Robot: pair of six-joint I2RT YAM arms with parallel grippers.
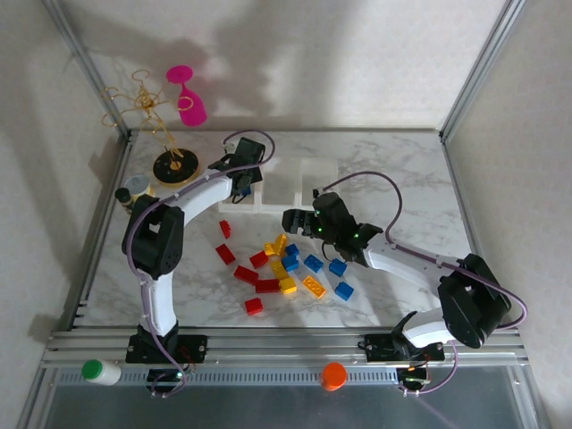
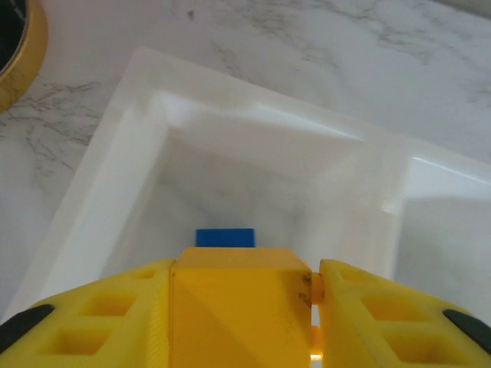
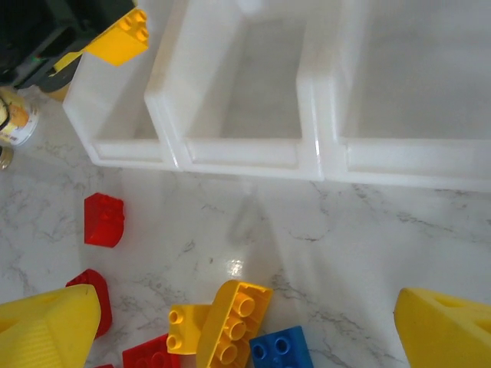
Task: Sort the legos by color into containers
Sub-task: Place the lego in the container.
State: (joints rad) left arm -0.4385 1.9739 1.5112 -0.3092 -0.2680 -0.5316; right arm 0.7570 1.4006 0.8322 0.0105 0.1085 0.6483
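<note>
The left gripper (image 2: pixel 245 270) is pinched on a yellow lego (image 2: pixel 230 307) and hangs it over the left-end bin of the containers (image 3: pixel 307 153). A blue lego (image 2: pixel 225 238) sits on that bin's floor. The right gripper (image 1: pixel 291 220) gapes wide and empty above the loose legos (image 1: pixel 281 268), scattered on the tabletop (image 1: pixel 402 179) just in front of the bins.

The left arm (image 1: pixel 163 241) is raised from its base and bent at the elbow, the wrist being pointed downward; the left claw (image 1: pixel 243 186) is closed on a yellow lego (image 3: pixel 121 36); the right arm (image 1: pixel 420 268) is extended low and leftward; the right claw (image 1: pixel 291 220) is held wide open, fingers spread.
</note>
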